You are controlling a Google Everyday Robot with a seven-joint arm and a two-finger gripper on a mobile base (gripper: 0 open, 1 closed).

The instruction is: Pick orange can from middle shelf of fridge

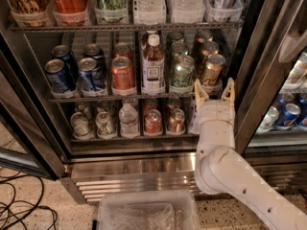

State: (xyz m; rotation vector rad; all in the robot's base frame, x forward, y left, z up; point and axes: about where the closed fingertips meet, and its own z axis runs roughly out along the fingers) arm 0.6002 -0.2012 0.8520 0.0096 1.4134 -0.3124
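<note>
The fridge (259,56) stands open with its wire shelves in view. On the middle shelf (120,98) the orange can (211,71), coppery gold with a silver top, stands at the front of the rightmost row, with more cans behind it. My gripper (214,91) is open, its two tan fingertips (198,91) pointing up just below and in front of the orange can, at the shelf's front rail. It holds nothing. The white arm rises from the lower right.
Left of the orange can stand a green can (182,72), a tea bottle (153,66), a redder orange-red can (123,74) and blue cans (57,74). Tall cans and a few bottles fill the shelf above. Small cans and bottles sit below. A clear plastic bin (146,212) lies on the floor; cables (19,210) lie at left.
</note>
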